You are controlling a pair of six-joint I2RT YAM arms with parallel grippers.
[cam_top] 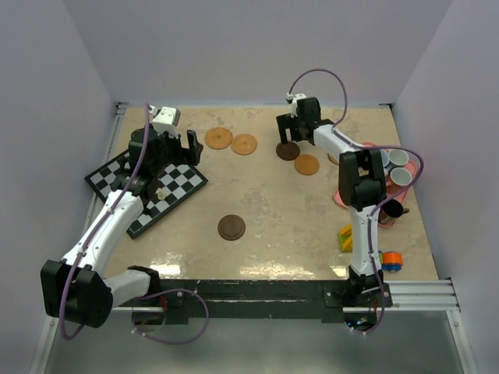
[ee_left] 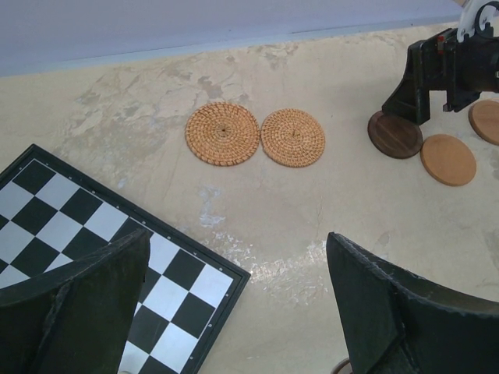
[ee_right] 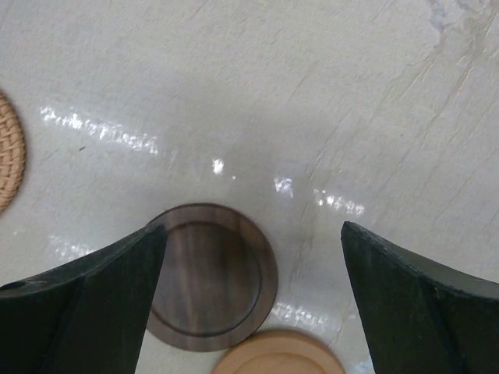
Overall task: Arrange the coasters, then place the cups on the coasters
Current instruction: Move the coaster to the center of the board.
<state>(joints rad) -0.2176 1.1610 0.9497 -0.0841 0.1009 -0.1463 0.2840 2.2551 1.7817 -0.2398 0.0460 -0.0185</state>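
Observation:
Two woven tan coasters point(cam_top: 218, 138) point(cam_top: 244, 144) lie side by side at the back centre, seen again as woven coasters point(ee_left: 222, 133) point(ee_left: 292, 137) in the left wrist view. A dark brown coaster point(cam_top: 288, 150) touches a smooth tan coaster point(cam_top: 307, 164) to their right. Another dark brown coaster point(cam_top: 231, 227) lies alone mid-table. My right gripper point(cam_top: 290, 137) hovers open just above the dark coaster point(ee_right: 214, 276), nothing between its fingers. My left gripper point(cam_top: 173, 149) stands open over the chessboard's edge, holding nothing. White cups point(cam_top: 398, 158) and a black cup point(cam_top: 394, 209) stand at the right.
A chessboard point(cam_top: 148, 187) lies angled at the left under my left arm. A pink tray point(cam_top: 341, 196) at the right edge holds the cups, partly behind my right arm. A yellow-green block point(cam_top: 345, 238) and an orange-blue cylinder point(cam_top: 391, 261) sit near the front right.

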